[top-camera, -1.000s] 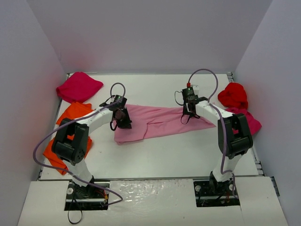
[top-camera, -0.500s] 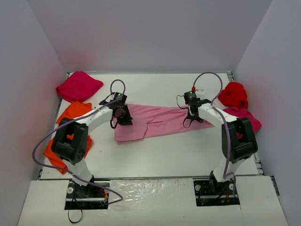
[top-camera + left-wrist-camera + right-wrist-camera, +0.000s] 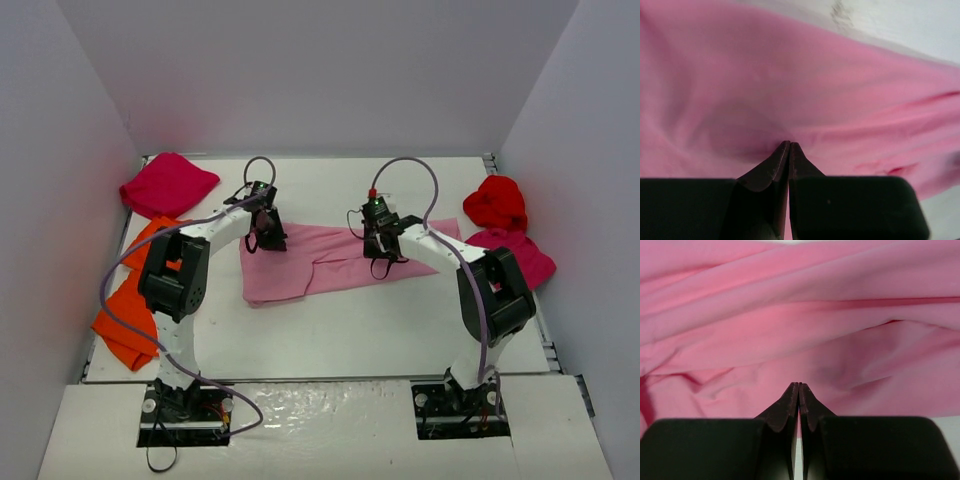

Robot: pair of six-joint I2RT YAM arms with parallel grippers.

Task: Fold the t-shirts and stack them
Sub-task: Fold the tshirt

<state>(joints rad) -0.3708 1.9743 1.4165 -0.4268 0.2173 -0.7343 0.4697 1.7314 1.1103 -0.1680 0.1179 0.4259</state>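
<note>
The light pink t-shirt [image 3: 325, 262] lies spread, with folds, across the middle of the table. My left gripper [image 3: 266, 238] is shut and holds nothing over its back left part; in the left wrist view the tips [image 3: 789, 143] meet above pink cloth [image 3: 815, 75]. My right gripper [image 3: 378, 250] is shut on the shirt near its middle; the right wrist view shows the tips [image 3: 798, 384] closed on wrinkled pink cloth [image 3: 790, 315].
A magenta shirt [image 3: 168, 185] lies at the back left. Orange cloth [image 3: 120, 322] lies along the left edge, partly under my left arm. A bright red shirt [image 3: 497, 203] and a magenta one [image 3: 525, 258] are bunched at the right edge. White walls enclose the table.
My left gripper moved toward the back and my right gripper moved left. The shirt's right end now lies flatter and farther back.
</note>
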